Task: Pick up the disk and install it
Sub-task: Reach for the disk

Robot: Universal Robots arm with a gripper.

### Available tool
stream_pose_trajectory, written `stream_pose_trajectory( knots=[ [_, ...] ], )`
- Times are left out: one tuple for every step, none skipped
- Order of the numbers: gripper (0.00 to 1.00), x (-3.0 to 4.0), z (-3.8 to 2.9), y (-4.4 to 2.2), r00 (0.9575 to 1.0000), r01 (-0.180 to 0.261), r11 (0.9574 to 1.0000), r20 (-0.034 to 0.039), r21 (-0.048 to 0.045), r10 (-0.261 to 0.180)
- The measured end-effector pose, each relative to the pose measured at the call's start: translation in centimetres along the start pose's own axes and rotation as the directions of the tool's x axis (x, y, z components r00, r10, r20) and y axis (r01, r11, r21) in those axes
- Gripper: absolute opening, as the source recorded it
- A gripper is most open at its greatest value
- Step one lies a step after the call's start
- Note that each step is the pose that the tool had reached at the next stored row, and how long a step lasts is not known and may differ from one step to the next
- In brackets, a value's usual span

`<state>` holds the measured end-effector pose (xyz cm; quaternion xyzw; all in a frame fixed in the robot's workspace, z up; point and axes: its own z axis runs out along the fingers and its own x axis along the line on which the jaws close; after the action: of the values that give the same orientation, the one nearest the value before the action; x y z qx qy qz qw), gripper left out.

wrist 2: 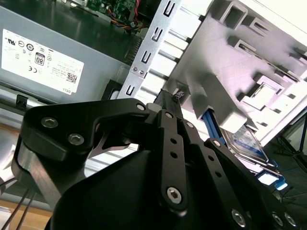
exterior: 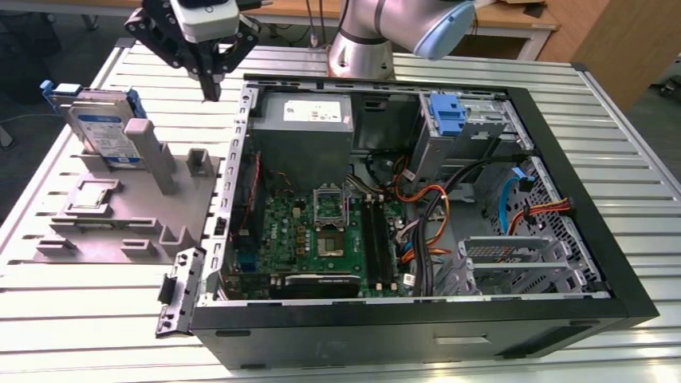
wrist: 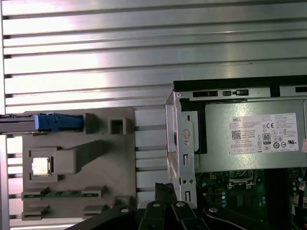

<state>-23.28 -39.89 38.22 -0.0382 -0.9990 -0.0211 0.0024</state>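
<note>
The disk [exterior: 102,130] stands on edge in a slot at the far end of a grey holder [exterior: 127,215], on the exterior view's left. It is a grey drive with a blue-and-white label in a blue carrier. In the first wrist view the disk [wrist: 53,122] appears edge-on, and in the second wrist view part of the disk [wrist 2: 245,142] shows behind the holder. My gripper [exterior: 213,89] hangs above the table between the holder and the case's wall, to the exterior view's right of the disk and apart from it. Its fingertips [wrist: 165,188] are shut together on nothing.
An open computer case [exterior: 596,239] lies on the slatted metal table [exterior: 96,319]. Inside are a grey power supply [exterior: 303,120], a motherboard [exterior: 319,231], cables and a blue bracket [exterior: 447,116] at a drive bay. The arm's base [exterior: 362,44] stands behind the case.
</note>
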Motion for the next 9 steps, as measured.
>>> stream_pose_trajectory(
  knots=[
    [0.1, 0.02, 0.01, 0.0, 1.0, 0.0, 1.0, -0.0001, 0.0, 0.0],
    [0.1, 0.04, 0.01, 0.0, 1.0, 0.0, 1.0, -0.0002, -0.0001, 0.0],
    [0.1, 0.06, 0.01, 0.0, 1.0, 0.0, 1.0, -0.0004, 0.0001, 0.0],
    [0.1, 0.08, 0.02, -0.01, 1.0, 0.0, 1.0, -0.0005, 0.0001, 0.0],
    [0.1, 0.11, 0.02, -0.01, 1.0, 0.0, 1.0, -0.0006, 0.0001, 0.0],
    [0.1, 0.13, 0.03, -0.01, 1.0, 0.0, 1.0, -0.0007, 0.0001, 0.0],
    [0.1, 0.15, 0.03, -0.01, 1.0, 0.0, 1.0, -0.0008, 0.0001, 0.0],
    [0.1, 0.17, 0.04, -0.02, 1.0, 0.0, 1.0, -0.0009, 0.0001, 0.0],
    [0.1, 0.19, 0.04, -0.02, 1.0, 0.0, 1.0, -0.001, 0.0001, 0.0]
  ],
)
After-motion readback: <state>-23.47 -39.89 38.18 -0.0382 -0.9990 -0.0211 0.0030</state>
